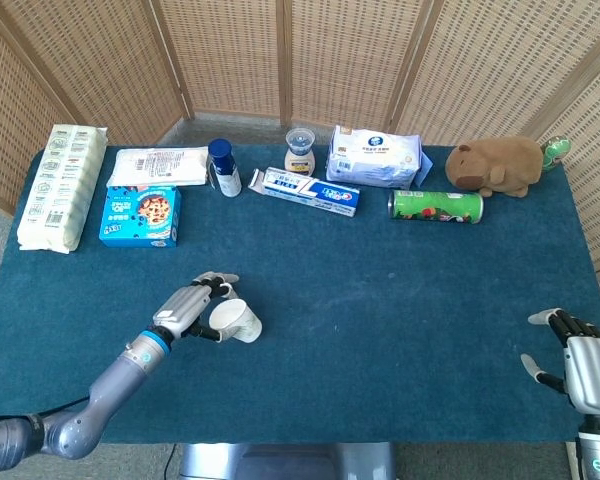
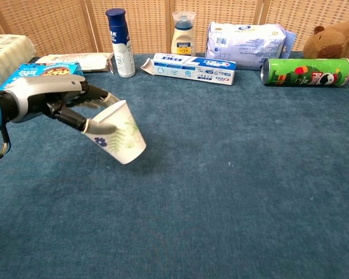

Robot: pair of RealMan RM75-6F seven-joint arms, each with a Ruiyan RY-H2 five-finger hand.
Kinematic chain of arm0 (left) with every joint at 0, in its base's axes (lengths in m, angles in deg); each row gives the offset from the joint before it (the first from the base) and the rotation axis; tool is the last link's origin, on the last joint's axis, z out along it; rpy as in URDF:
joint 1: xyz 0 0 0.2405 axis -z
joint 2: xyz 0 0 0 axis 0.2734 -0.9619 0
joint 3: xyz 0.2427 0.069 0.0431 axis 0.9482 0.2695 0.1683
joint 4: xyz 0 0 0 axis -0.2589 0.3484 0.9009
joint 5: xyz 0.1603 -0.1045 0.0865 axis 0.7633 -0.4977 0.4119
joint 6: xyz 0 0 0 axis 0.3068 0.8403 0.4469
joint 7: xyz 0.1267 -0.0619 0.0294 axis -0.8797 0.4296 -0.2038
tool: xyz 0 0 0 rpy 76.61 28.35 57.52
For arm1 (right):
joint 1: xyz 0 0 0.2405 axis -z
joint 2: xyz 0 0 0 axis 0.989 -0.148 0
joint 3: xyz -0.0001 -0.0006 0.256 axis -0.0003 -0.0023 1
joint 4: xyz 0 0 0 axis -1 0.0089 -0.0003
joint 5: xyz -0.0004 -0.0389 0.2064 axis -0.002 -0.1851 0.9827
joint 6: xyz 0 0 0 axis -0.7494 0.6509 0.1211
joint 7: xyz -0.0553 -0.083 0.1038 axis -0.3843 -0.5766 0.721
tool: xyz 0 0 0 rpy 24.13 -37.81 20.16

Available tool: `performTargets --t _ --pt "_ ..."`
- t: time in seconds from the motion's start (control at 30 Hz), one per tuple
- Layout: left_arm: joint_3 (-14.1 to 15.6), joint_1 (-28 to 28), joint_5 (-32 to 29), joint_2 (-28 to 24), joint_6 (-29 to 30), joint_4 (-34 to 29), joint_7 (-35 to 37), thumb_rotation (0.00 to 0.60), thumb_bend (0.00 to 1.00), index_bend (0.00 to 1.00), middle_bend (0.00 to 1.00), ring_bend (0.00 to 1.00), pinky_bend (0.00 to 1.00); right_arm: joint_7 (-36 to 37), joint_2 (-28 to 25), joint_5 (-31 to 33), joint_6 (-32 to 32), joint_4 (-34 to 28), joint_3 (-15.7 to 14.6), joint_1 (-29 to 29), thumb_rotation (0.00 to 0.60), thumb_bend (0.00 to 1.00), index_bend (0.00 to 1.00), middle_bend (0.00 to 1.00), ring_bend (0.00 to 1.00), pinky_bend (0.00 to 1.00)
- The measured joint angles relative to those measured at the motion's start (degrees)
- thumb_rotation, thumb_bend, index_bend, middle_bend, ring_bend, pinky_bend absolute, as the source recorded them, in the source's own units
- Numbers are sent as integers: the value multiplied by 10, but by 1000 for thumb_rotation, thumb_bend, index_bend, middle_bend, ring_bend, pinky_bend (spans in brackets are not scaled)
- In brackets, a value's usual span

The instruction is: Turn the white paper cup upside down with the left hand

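The cup (image 2: 117, 135) is off the desk (image 2: 250, 192) and tipped well over, so you are partway through the turn: in the chest view its rim sits up against your left robot hand (image 2: 58, 102) and its base points down and away toward the middle of the desk, with the printed side showing. It is not yet upside down, and it has not been set back on the cloth, so the rest of the roll and the placing are what I judge to be left. Your left robot hand holds the cup at the rim, a finger hooked over the edge, from the side nearer the desk's left edge; the cup hangs just beyond the fingertips, over the front-left part of the desk. In the head view the cup (image 1: 234, 321) lies almost sideways beside that robot hand (image 1: 188, 313). Your right robot hand (image 1: 578, 358) waits near the front-right corner, fingers apart and holding nothing.
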Motion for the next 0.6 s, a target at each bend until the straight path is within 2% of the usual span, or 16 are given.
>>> performTargets --t 0.13,0.23,0.37,0.53,0.6 --pt "-24 5 -11 -6 -75 24 95 372 257 381 116 0 8 5 1 -4 2 2 -1 1 600 249 372 363 413 433" --pt "-34 12 -4 -5 -121 55 126 367 254 374 117 0 2 12 1 -5 5 4 1 1 600 248 372 363 413 433" --pt "-32 24 16 2 -111 80 117 375 236 313 117 0 0 22 1 -5 6 10 1 2 600 249 372 363 413 433" --pt "-15 49 21 8 -89 101 69 373 175 72 67 0 0 31 2 -4 6 13 3 2 600 249 373 363 414 433" --pt "-9 58 18 8 -82 104 46 373 161 33 45 0 0 34 3 -3 7 14 4 3 600 249 373 363 414 433"
